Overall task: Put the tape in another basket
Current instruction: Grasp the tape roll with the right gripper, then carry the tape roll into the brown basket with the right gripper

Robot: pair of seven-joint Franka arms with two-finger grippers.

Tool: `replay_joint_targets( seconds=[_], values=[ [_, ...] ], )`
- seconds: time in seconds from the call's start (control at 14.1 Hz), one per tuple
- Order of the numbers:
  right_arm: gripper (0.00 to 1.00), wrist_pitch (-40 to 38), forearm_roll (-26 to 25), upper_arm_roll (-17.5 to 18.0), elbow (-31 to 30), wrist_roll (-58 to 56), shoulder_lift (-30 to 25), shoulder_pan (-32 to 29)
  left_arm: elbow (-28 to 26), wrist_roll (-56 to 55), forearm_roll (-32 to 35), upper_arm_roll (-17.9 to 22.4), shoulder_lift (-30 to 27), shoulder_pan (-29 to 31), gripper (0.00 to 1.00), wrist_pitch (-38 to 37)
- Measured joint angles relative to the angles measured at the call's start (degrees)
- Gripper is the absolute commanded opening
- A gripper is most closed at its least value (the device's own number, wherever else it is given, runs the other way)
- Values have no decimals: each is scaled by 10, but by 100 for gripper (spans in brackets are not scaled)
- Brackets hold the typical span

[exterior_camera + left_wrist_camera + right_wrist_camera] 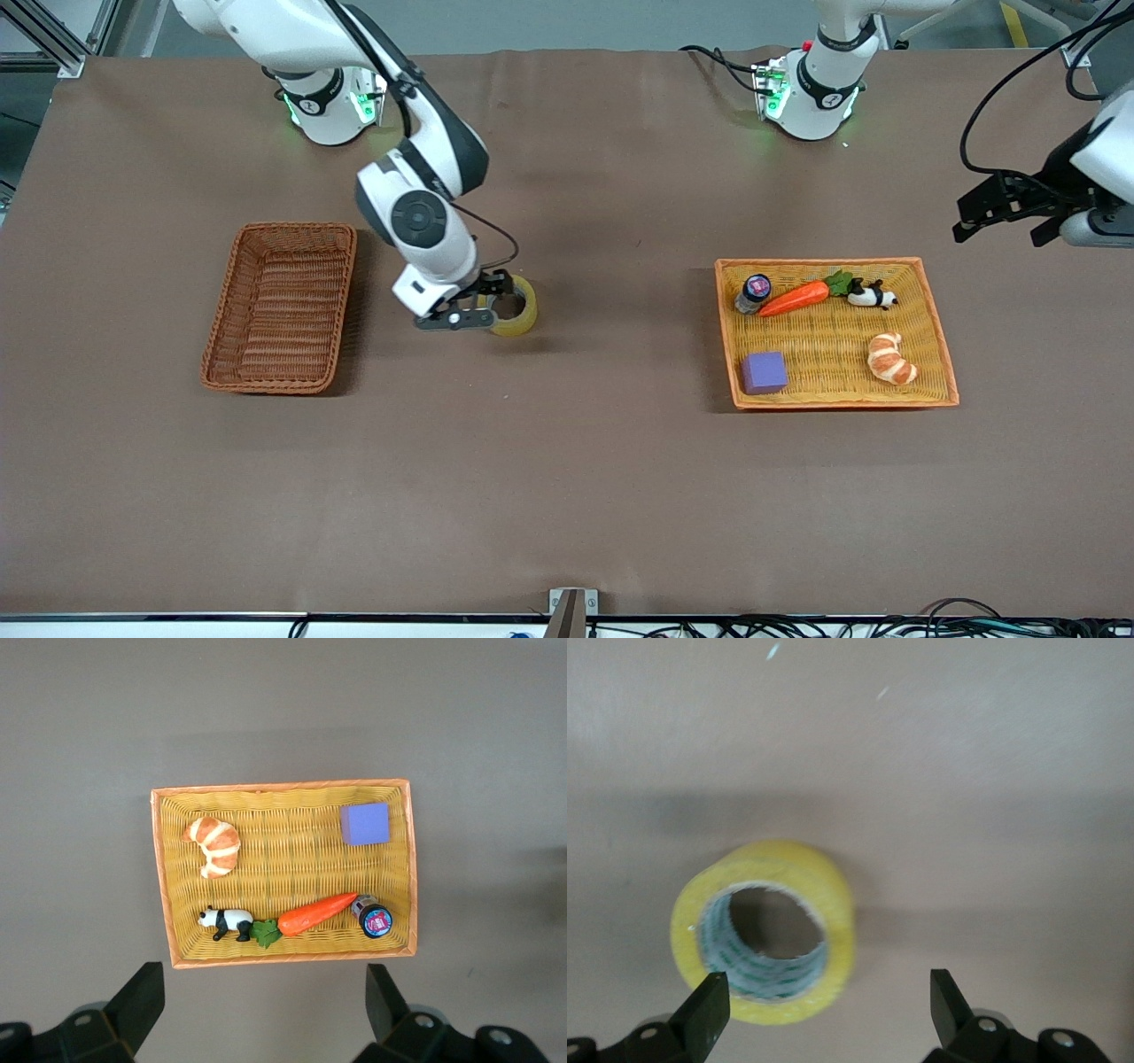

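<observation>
The tape, a yellowish roll with a grey core, rests on the table between the two baskets, closer to the reddish-brown wicker basket, which is empty. My right gripper is low beside the tape and open. In the right wrist view the tape sits off-centre before the gripper, close to one fingertip. My left gripper is open and empty, held up by the left arm's end of the table, and it is moving slowly.
The wider orange-yellow basket holds a carrot, a panda figure, a croissant, a purple cube and a small jar. It also shows in the left wrist view.
</observation>
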Motion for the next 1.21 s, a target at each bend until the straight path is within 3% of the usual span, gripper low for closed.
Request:
replay_joint_targets(
  seconds=[0.21, 0.43, 0.5, 0.57, 0.64, 0.71, 0.85, 1.21],
  values=[
    [100, 68, 0, 3, -29, 8, 21, 6, -2, -23, 11, -52, 0, 34, 100, -1],
    [97, 102, 0, 3, -53, 8, 35, 6, -14, -35, 11, -64, 0, 41, 100, 3],
    [89, 103, 0, 2, -54, 8, 38, 5, -15, -37, 11, -64, 0, 41, 100, 4],
    [67, 104, 0, 1, -54, 8, 39, 3, -15, -37, 11, -64, 0, 41, 100, 5],
    [33, 105, 0, 0, -54, 8, 42, 2, -15, -37, 10, -64, 0, 41, 100, 6],
    [17, 109, 0, -1, -54, 8, 44, 0, -15, -37, 10, -64, 0, 41, 100, 6],
    [2, 112, 0, -3, -54, 9, 49, -8, -15, -37, 10, -65, 0, 41, 100, 7],
    [0, 108, 0, -4, -45, 30, 50, -35, -13, -37, 10, -67, 4, 41, 100, 8]
  ],
)
